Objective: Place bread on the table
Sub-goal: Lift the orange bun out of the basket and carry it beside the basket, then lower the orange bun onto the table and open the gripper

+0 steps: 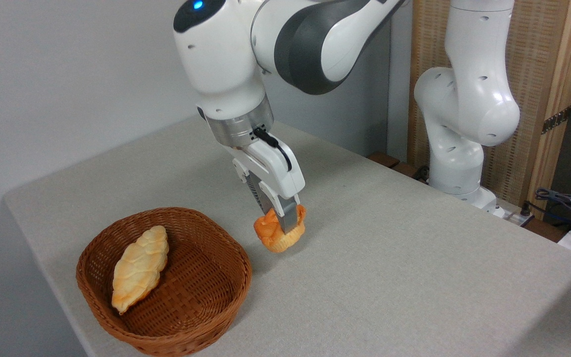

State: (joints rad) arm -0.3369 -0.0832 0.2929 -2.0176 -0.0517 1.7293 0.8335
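In gripper (281, 221): orange-golden bread (279, 233) (swirled top)

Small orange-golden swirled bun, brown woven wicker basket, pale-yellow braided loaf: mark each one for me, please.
Small orange-golden swirled bun (271, 239): fixed camera, left flank beside the tool's finger.
Brown woven wicker basket (226, 258): fixed camera, right rim.
Pale-yellow braided loaf (140, 267): fixed camera, middle of its top.

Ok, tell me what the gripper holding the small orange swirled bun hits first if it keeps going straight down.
The gripper, shut on the orange swirled bun, points down at bare grey cloth table. The bun's base would probably touch first, right of the brown wicker basket.
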